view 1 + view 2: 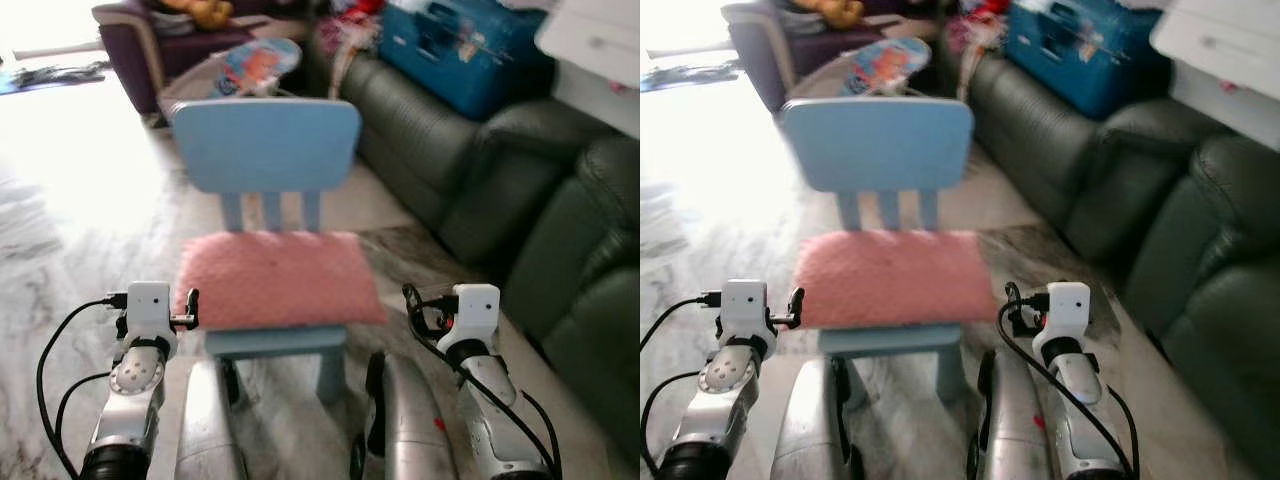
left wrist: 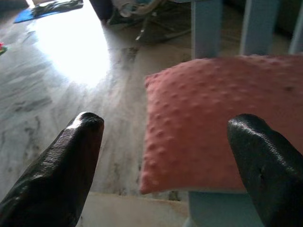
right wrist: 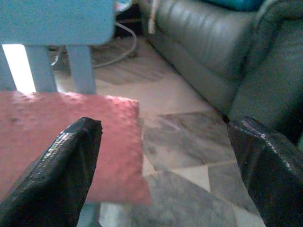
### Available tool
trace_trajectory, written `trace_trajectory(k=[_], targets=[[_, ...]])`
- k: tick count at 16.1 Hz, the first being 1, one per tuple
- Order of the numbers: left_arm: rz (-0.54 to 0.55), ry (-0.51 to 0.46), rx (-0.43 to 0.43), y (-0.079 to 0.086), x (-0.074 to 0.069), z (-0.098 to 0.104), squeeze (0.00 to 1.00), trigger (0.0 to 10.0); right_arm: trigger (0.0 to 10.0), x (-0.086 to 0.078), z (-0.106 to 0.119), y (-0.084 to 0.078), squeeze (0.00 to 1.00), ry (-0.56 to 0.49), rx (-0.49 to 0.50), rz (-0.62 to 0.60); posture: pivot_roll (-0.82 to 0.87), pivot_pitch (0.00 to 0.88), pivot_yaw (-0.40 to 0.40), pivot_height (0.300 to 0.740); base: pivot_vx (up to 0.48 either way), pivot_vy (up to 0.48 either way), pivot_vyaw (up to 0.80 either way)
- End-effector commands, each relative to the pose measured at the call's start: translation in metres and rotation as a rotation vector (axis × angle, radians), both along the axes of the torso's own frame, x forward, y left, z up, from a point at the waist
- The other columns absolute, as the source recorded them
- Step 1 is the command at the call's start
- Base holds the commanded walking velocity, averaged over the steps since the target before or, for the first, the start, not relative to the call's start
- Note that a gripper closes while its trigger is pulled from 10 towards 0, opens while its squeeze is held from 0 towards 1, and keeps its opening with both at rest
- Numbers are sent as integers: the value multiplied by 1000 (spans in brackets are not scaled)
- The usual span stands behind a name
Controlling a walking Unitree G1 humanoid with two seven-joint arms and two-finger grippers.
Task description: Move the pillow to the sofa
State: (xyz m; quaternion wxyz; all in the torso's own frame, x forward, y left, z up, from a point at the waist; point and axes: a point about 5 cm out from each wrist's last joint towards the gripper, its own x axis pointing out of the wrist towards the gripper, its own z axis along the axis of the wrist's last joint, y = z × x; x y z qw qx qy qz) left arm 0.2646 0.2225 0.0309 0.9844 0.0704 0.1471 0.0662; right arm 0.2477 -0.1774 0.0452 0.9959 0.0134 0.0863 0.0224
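Glossy black fingers (image 2: pixel 71 161) flank nubbly pink pillow (image 1: pixel 275 278).

Silver arms (image 1: pixel 125 400), white wrist boxes (image 1: pixel 474 303), black cables (image 1: pixel 50 360)

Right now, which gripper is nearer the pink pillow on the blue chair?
Left, slightly. The left gripper is open, straddling the pillow's front-left corner. The right gripper is open beside the front-right corner, mostly over the floor.
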Motion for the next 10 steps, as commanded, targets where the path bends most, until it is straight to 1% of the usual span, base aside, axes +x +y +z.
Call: trace_trajectory(k=[1,3,4,5,6,7,9,10], targets=[[-1,-15,19,2,4,4,0,10000,10000,6,6,-1,0,-20,9,3,-8,0,-28,492,0,0,0],[-24,-5,33,3,6,4,0,10000,10000,8,7,-3,0,-21,30,0,-6,0,-30,492,0,0,0],[-32,-2,32,6,10,5,0,10000,10000,12,8,-5,0,-16,50,3,-7,0,-31,492,0,0,0],[-32,1,32,7,11,6,0,10000,10000,13,9,-6,0,-18,49,7,-8,0,-32,492,0,0,0],[-28,4,25,12,16,8,0,10000,10000,15,10,-6,0,-20,49,17,-9,0,-33,492,0,0,0],[-6,-9,39,18,20,13,0,10000,10000,16,12,-6,0,-15,43,27,-7,0,-34,492,0,0,0],[29,-68,76,27,26,25,0,10000,10000,16,14,-6,0,-20,51,43,5,0,-51,472,0,0,0],[61,-97,99,33,26,31,0,10000,10000,16,15,-7,0,-13,57,50,8,0,-55,462,0,0,0]])
